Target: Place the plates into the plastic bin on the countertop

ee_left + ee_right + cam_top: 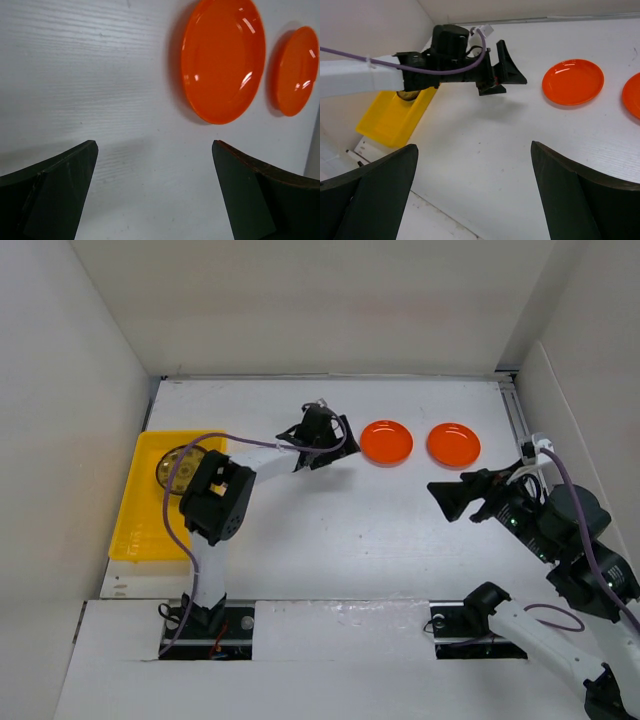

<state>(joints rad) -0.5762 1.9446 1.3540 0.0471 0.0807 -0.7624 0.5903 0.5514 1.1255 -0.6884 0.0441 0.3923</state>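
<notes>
Orange plates (386,442) (453,444) lie on open white surface (330,540). Yellow bin (140,535) hugs the left wall (60,440). Left gripper (345,440) and right gripper (440,502) spread their fingers wide, empty.

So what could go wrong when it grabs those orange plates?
The orange plate nearest the left arm's open jaws lies flat, so they might slip off its low rim or shove it into the other orange plate. The yellow bin already holds a plate, so another may land tilted.

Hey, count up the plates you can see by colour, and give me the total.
orange plates: 2
brown-gold patterned plate, in the yellow bin: 1 showing
Total: 3 plates in view
</notes>
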